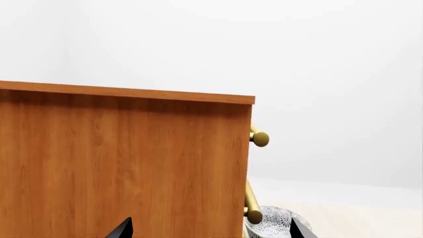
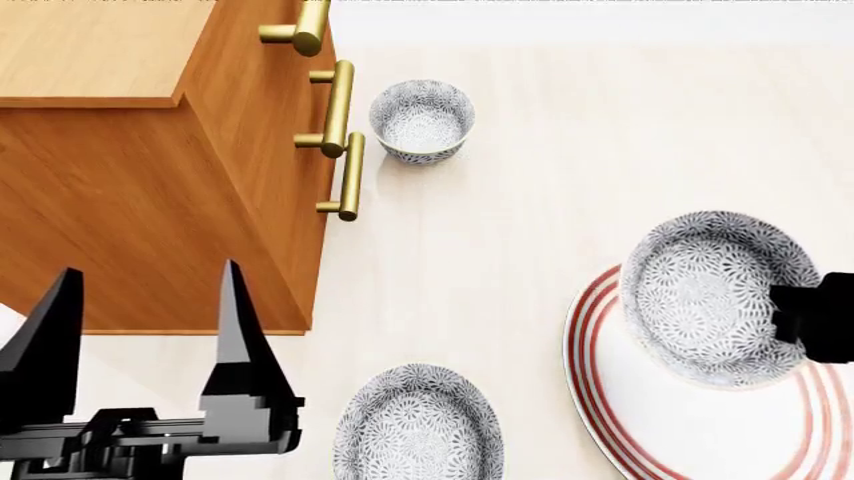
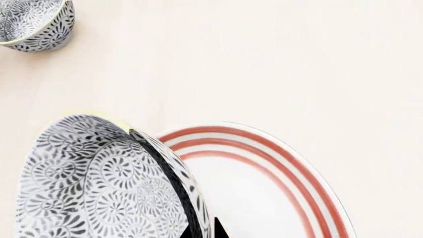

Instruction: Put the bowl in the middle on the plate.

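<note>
The speckled grey-blue bowl hangs tilted over the far left part of the red-ringed white plate. My right gripper is shut on its rim. The right wrist view shows the bowl large beside the plate, with my gripper pinching the bowl's wall. I cannot tell whether the bowl touches the plate. My left gripper stands open and holds nothing, low beside the wooden cabinet. In the left wrist view it faces the cabinet's side.
A wooden cabinet with brass handles fills the far left. One look-alike bowl sits by the handles and shows in the left wrist view. Another bowl sits at the front, between my arms.
</note>
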Controlling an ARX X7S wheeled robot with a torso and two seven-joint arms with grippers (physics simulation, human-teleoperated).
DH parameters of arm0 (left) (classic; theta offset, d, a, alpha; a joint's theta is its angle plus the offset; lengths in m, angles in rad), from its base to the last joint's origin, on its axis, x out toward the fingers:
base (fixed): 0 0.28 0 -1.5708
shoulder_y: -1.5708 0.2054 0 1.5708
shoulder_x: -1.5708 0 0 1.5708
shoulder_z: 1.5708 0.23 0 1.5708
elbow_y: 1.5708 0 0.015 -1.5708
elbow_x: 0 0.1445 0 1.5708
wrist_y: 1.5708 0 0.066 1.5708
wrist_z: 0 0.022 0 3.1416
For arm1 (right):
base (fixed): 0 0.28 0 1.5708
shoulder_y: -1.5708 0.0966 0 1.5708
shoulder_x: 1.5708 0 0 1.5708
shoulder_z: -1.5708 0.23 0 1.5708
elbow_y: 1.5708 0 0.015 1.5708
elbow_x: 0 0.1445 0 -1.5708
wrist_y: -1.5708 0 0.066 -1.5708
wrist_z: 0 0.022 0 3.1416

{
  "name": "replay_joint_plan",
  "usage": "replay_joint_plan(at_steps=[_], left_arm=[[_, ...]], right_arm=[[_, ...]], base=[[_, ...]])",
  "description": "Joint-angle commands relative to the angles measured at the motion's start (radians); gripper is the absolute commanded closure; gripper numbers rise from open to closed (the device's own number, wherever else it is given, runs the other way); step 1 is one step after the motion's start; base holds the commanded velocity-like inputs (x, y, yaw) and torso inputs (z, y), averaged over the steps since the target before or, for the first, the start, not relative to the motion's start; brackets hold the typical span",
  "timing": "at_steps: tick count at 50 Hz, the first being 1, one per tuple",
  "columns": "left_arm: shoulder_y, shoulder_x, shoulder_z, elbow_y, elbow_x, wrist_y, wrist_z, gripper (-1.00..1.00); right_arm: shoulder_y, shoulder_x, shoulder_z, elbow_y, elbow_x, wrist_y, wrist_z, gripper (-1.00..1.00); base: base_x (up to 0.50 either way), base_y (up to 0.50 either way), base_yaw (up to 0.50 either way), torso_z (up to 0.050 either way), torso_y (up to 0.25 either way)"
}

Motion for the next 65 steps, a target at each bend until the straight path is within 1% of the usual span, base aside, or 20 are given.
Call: replay_joint_plan(at_steps=[1,28,50,51,65], left_arm=[[0.006,0.003,-0.004,-0.008,0.000,0.005,0.007,-1.00],[0.017,0.011,-0.014,-0.014,-0.004,0.005,0.016,-1.00],[0.025,0.014,-0.023,-0.012,-0.006,-0.001,0.022,-1.00],[0.025,0.017,-0.021,-0.015,-0.006,-0.006,0.023,-1.00],[0.031,0.023,-0.025,-0.017,-0.007,-0.007,0.028,-1.00]], right_arm=[[-0.035,0.045,-0.036,-0.006,-0.020,-0.118,-0.043,1.00],[-0.126,0.046,-0.109,0.014,-0.054,-0.257,-0.081,1.00],[-0.152,0.046,-0.122,0.026,-0.059,-0.282,-0.095,1.00],[-0.147,0.046,-0.117,0.037,-0.057,-0.284,-0.084,-1.00],[-0.149,0.046,-0.110,0.032,-0.067,-0.282,-0.081,-1.00]], base=[[0.00,0.00,0.00,0.000,0.000],[0.00,0.00,0.00,0.000,0.000],[0.00,0.00,0.00,0.000,0.000],[0.00,0.00,0.00,0.000,0.000],[0.00,0.00,0.00,0.000,0.000]])
